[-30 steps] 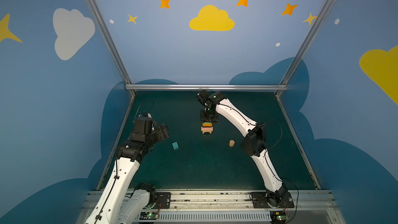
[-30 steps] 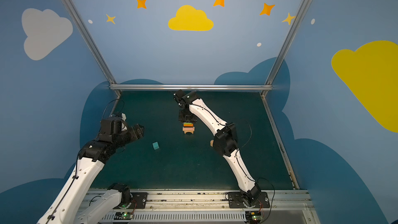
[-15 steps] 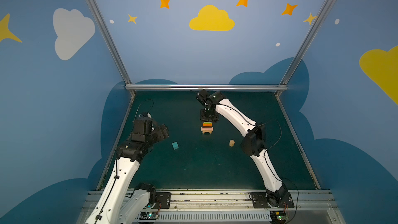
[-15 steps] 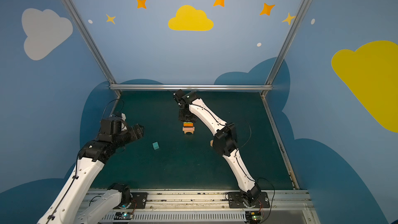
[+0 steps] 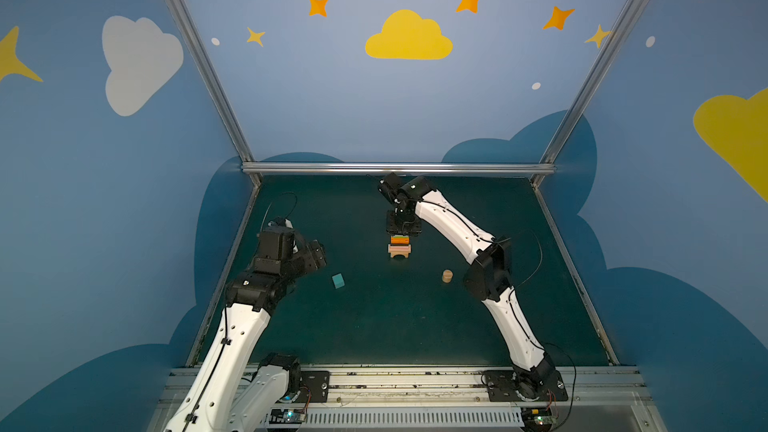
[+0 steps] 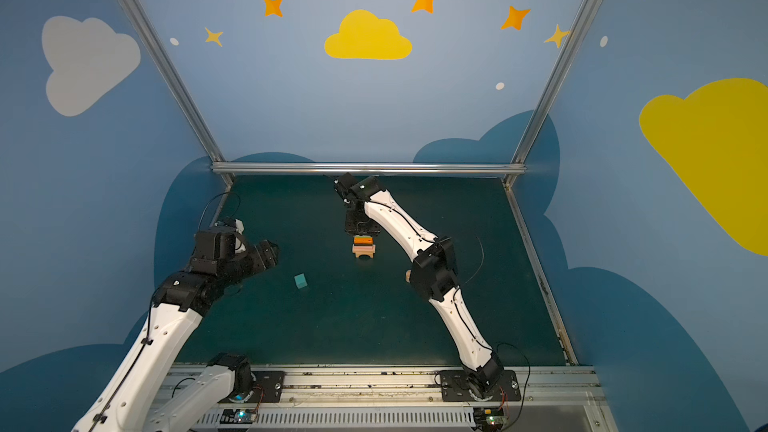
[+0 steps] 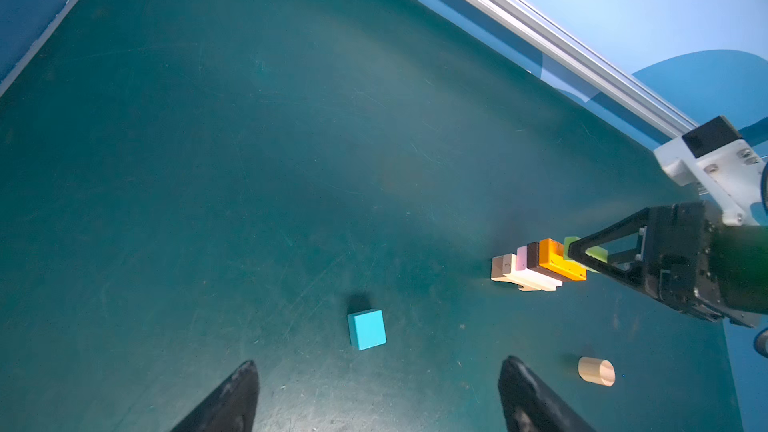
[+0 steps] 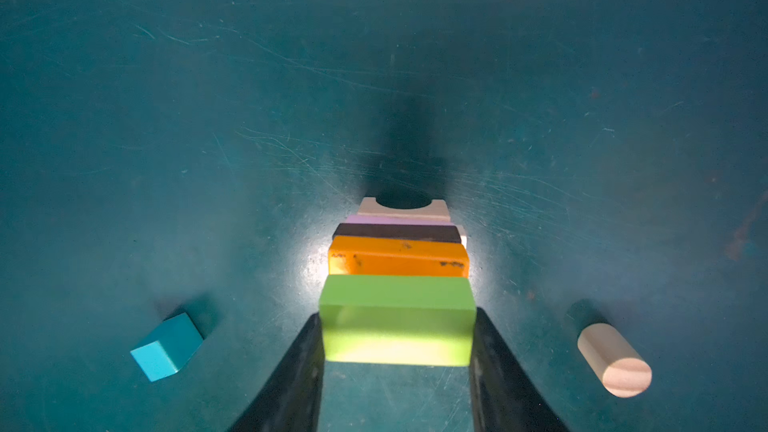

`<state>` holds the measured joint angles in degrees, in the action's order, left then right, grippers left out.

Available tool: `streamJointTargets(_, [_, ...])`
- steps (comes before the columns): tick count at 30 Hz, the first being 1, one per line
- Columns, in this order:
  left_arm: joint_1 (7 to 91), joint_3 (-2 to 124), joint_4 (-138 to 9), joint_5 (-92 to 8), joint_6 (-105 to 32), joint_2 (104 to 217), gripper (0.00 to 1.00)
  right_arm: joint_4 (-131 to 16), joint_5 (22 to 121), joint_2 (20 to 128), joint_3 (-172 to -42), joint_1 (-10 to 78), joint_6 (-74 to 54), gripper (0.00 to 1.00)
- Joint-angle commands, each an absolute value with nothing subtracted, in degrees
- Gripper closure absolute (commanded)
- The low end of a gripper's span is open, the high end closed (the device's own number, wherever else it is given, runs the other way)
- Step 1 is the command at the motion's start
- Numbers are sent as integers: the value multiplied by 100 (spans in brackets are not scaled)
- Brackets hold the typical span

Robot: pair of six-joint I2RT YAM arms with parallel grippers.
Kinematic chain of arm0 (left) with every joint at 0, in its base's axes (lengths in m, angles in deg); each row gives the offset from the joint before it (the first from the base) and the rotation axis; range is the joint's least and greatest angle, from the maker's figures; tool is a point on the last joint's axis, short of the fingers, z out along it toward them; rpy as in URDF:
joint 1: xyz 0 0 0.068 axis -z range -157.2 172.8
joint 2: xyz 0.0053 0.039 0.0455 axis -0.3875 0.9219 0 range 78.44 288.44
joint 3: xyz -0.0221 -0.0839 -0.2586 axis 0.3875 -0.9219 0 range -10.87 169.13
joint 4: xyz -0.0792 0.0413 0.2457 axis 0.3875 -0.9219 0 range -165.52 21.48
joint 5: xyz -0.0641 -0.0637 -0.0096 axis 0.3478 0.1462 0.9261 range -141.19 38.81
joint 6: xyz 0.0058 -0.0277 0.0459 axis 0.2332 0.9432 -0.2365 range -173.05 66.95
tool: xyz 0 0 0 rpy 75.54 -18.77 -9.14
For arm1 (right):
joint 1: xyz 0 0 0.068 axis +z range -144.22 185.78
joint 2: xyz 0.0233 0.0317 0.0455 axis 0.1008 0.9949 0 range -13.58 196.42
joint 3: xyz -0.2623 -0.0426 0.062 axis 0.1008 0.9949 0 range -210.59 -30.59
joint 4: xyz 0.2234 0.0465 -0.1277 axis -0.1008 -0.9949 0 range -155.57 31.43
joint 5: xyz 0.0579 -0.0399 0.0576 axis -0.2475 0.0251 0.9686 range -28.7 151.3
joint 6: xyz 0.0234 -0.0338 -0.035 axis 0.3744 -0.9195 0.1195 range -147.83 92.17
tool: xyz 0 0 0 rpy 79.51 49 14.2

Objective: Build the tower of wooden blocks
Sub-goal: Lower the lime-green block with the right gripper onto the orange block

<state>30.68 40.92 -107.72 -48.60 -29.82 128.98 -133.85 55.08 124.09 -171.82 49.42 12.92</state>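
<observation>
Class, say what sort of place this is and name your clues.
Likely a robot lab booth dressed like a nursery: cloud-and-star painted walls, two rail-mounted arms, toy blocks on a green table.

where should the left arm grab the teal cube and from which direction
Grip the teal cube across two opposite side faces, coming down from above. It sits flat on the mat with bare space all round, so both faces are free. In the left wrist view its sides lie nearly square to the open left gripper, so little wrist twist looks needed.
</observation>
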Motion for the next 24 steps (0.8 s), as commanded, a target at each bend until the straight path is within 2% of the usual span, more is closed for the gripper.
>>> streamJointTargets(1, [3037, 4063, -10729, -4820, -2951, 12885, 10, -13487, 5467, 12529, -17311, 4925, 1357, 55])
streamJointTargets(24, [3027, 4050, -10713, -4785, -2954, 12853, 10, -13429, 5462, 12573, -17306, 4948, 1427, 51])
